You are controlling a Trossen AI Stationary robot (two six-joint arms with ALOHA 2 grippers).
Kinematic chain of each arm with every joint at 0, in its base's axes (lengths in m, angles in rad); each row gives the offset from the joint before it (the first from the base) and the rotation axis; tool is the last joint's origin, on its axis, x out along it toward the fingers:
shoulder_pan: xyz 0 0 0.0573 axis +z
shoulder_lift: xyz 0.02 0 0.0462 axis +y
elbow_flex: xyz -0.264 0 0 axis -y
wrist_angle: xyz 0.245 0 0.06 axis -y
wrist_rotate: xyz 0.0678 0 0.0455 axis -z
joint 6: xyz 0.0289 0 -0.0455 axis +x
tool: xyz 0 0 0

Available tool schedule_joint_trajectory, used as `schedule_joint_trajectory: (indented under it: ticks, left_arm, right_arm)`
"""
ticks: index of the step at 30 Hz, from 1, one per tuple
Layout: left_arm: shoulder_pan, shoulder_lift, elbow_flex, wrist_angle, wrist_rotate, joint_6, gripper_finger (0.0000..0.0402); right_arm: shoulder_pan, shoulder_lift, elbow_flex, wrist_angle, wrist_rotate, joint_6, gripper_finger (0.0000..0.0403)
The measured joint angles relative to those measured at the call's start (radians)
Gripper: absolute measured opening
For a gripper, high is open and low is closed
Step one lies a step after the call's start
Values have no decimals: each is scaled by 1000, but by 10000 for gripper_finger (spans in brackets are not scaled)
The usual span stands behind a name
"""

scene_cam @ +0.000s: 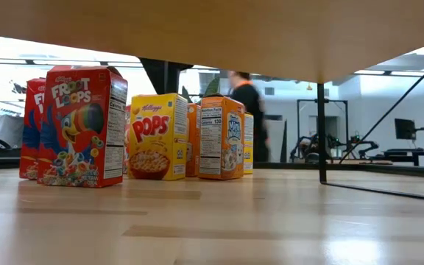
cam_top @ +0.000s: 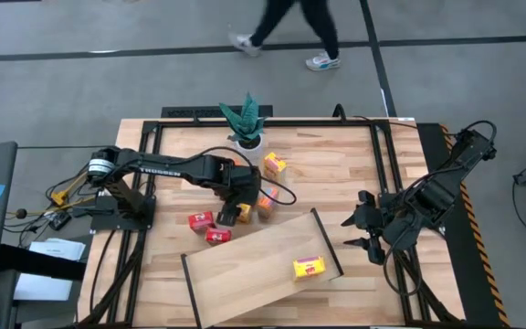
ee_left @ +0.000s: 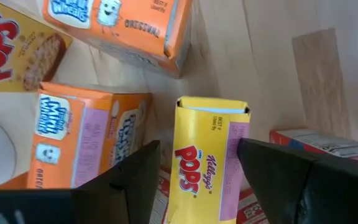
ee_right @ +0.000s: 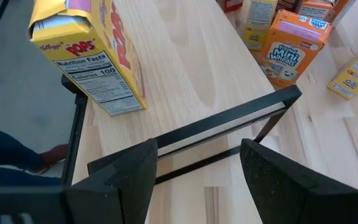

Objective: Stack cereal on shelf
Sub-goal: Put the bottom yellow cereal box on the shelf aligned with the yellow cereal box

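high view: the left tool [cam_top: 234, 212] is hovering over the cluster of cereal boxes mid-bench, near the potted plant [cam_top: 246, 122]. the right tool [cam_top: 362, 232] is waiting at the right side of the bench [cam_top: 354, 155], just beside the shelf's black rail, holding nothing. the shelf [cam_top: 254, 265] is lying skewed across the near half of the bench with one yellow box [cam_top: 309, 267] already on it. counting loose boxes here: two red [cam_top: 200, 220], one yellow near the plant [cam_top: 274, 164], at least two more under the arm; exact total is not readable. a person is walking past beyond the bench.

low view: six boxes are showing in a row — two froot loops [scene_cam: 82, 126], one pops [scene_cam: 158, 137], the rest orange and yellow behind. the shelf's underside is filling the top of the picture.

left wrist view: the left tool's fingers [ee_left: 132, 186] are spread wide, straddling an upright corn pops box [ee_left: 207, 162] without gripping it yet. two orange mini-wheats boxes [ee_left: 86, 134] are crowding close alongside, and a red one is lying beyond.

right wrist view: the right tool's fingers [ee_right: 129, 177] are standing open and empty above the shelf rail [ee_right: 216, 127]; the shelved pops box [ee_right: 89, 53] is sitting close to the board's edge.

risks, as judged: the closing fingers could be catching the neighbouring orange box, tipping it or dragging it along; a light cardboard box could be crushing or slipping under a poor pinch; the shelved box is near enough to the edge to be knocked off.
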Motion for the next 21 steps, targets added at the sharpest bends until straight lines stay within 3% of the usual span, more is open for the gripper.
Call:
schedule_joint_trajectory:
  ticks: [14, 21]
  left_arm:
    - [-12, -24, 54, -18, 19, -21, 209]
    - [-11, -27, 17, -17, 49, -18, 209]
  right_arm:
    - [-2, 0, 0, -2, 30, -6, 255]
    - [-2, 1, 1, -1, 31, 0, 255]
